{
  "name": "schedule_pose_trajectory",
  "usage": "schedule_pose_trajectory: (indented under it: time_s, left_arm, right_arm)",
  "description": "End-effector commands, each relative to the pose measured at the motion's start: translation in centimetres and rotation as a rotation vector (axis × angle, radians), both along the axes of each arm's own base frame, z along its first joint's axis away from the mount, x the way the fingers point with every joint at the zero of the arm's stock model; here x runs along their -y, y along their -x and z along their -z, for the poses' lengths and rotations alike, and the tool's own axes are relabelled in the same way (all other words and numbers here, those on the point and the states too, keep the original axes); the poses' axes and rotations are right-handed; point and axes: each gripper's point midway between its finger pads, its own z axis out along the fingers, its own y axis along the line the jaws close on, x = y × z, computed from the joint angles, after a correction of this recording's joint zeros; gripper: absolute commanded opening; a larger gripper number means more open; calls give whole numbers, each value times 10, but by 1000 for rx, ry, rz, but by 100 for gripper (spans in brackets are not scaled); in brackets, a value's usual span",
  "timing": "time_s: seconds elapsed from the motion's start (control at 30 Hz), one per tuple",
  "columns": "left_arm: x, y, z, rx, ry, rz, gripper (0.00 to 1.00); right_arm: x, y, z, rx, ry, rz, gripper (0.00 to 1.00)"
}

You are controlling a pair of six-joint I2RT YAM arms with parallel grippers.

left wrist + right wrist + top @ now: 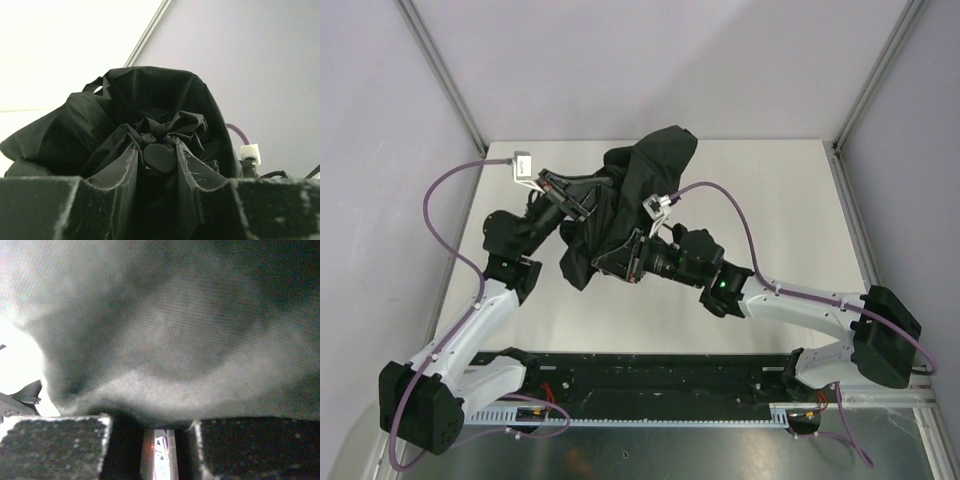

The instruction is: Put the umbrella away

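- A white block [525, 165] is seen on the left wrist; its marks are too small to be read.
- The left gripper [159, 167] is clamped on the gathered end of the umbrella [640, 180], at the bundle's 9 o'clock.
- The right gripper [152, 432] is pressed into the canopy at 6 o'clock, its jaws drawn nearly together; whether a fold is pinched cannot be told.
- The crumpled umbrella is found mid-table, toward 12 o'clock.
- A white table [770, 200] is enclosed by pale grey walls [620, 60] with metal corner posts [440, 70].
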Motion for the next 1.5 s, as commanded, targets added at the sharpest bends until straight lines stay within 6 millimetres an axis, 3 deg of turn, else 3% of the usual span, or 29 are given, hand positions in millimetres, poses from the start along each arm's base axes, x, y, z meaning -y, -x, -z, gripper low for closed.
schedule_pose_trajectory:
  time_s: [0.0, 0.23, 0.4, 0.53, 0.8, 0.9, 1.0, 1.2, 1.3, 1.47]
  left_arm:
    - [-13, 25, -39, 159, 102, 8, 0]
    - [-20, 8, -24, 152, 79, -25, 0]
    - [-26, 0, -17, 153, 52, -25, 0]
    - [-26, 3, -14, 167, 25, 2, 0]
    - [-13, 27, -13, 237, -53, 136, 0]
    - [-5, 42, -14, 276, -98, 229, 0]
    - [2, 54, -13, 305, -140, 318, 0]
    - [16, 73, -12, 341, -177, 436, 0]
    - [22, 79, -12, 349, -180, 474, 0]
    - [28, 85, -17, 358, -168, 498, 0]
  right_arm:
    - [1, 26, 10, 63, 109, -52, 24]
    - [51, 81, 20, 83, 293, -158, 66]
    - [108, 79, 13, 96, 360, -84, 86]
    - [146, 52, 5, 86, 368, 1, 91]
    - [249, -60, -54, 106, 426, 545, 90]
    - [272, -97, -69, 160, 475, 583, 86]
    - [258, -105, -85, 315, 463, 417, 88]
    - [191, -64, -120, 535, 291, 58, 95]
    - [164, -55, -117, 522, 256, -31, 96]
    - [128, -39, -97, 489, 277, -128, 99]
